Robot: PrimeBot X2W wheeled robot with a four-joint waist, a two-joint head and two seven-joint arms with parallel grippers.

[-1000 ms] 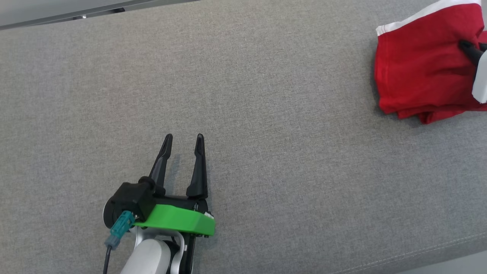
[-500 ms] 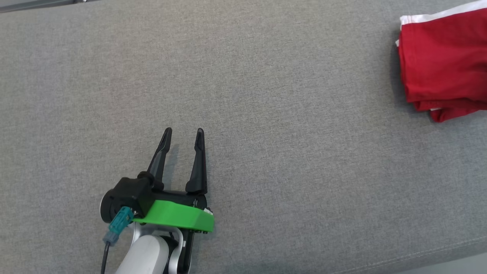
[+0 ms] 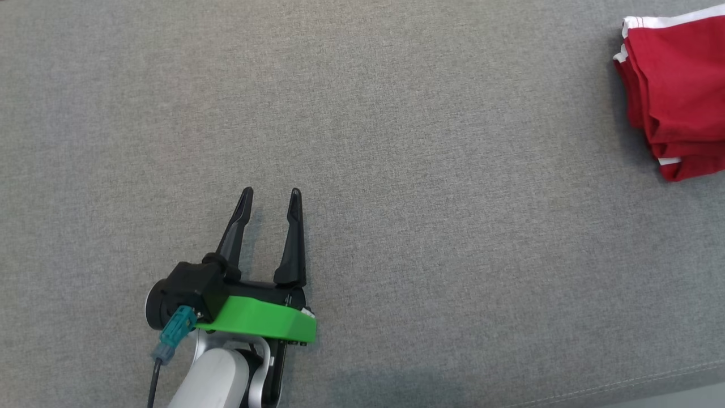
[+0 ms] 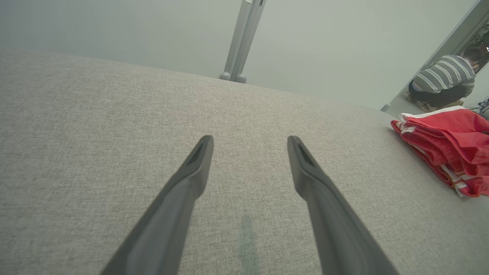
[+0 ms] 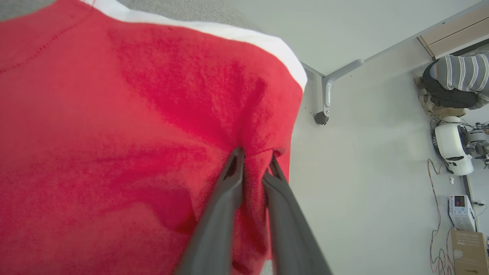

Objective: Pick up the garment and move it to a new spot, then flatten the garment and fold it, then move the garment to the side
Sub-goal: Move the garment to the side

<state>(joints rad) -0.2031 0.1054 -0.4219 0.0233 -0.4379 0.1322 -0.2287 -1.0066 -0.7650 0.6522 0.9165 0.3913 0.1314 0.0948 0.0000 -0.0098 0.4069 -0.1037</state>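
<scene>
The garment [image 3: 679, 96] is red with white trim and lies folded in layers at the far right of the grey fabric surface [image 3: 396, 141]. From the left wrist view the garment [image 4: 443, 149] is a low stack at the right. My left gripper [image 3: 271, 194] rests open at the lower left, well away from it, and nothing is between its fingers [image 4: 249, 140]. In the right wrist view my right gripper [image 5: 255, 154] has its fingers close together, with a puckered ridge of the garment [image 5: 114, 133] between their tips near the cloth's edge.
The surface's front edge with a seam [image 3: 623, 385] runs along the lower right. Beyond the surface's far end a table leg [image 5: 324, 95] stands on pale floor. A person in a striped top [image 5: 458, 76] crouches there beside white equipment [image 5: 452, 147], cables and boxes.
The head camera has shifted, so the surface's far edge has left the picture. The garment has slid right and looks more bunched. The right gripper has left the head view. The left gripper has stayed still.
</scene>
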